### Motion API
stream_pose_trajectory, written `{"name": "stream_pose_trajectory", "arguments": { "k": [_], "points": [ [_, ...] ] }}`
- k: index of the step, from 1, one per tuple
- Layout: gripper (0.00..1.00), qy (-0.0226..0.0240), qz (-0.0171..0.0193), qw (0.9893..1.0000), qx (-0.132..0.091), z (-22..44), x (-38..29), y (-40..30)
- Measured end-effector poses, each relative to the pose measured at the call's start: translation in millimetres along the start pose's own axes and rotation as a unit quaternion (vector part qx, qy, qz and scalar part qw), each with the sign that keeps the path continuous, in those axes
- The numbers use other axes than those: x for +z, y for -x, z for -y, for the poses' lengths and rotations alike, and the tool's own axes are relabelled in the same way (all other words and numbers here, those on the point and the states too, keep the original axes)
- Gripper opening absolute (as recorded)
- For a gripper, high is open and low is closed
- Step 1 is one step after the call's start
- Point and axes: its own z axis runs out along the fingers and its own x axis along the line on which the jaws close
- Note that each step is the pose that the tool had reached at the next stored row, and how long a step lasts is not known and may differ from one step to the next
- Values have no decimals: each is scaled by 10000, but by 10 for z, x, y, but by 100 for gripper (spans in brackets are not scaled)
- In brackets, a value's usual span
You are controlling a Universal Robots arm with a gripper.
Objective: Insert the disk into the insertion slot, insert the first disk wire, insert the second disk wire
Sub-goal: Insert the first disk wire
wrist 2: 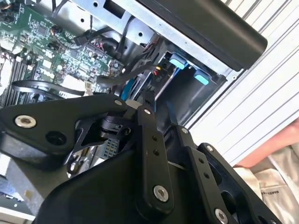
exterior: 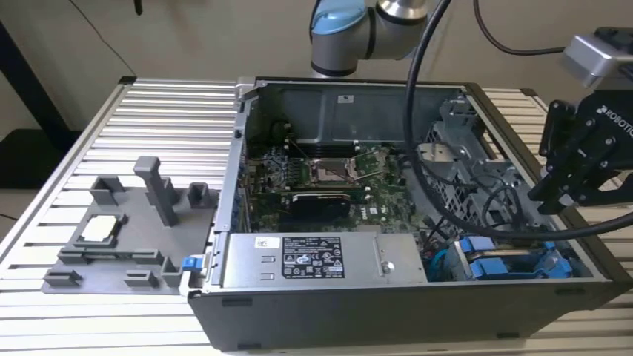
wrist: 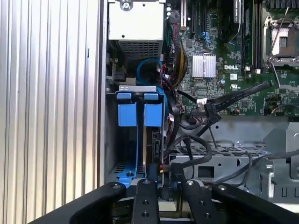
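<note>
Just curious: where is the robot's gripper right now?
The gripper hangs at the exterior view's right, over the edge of the open computer case, nearest the blue drive bay.

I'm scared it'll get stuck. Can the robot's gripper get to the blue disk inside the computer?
Probably yes: the computer case is open, and the gripper hangs right by the disk. Black cables crowd beside it.
</note>
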Motion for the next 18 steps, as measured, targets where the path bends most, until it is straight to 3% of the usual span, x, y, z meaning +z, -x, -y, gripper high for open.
{"name": "stream_pose_trajectory", "arguments": {
  "k": [7,10,17,18],
  "points": [
    [27,-128,1,9999,10,-154,15,116],
    [27,-218,29,9998,8,-215,23,164],
    [27,-243,56,9994,-226,-233,39,214],
    [27,-259,82,9994,-236,-243,43,218]
  ]
}}
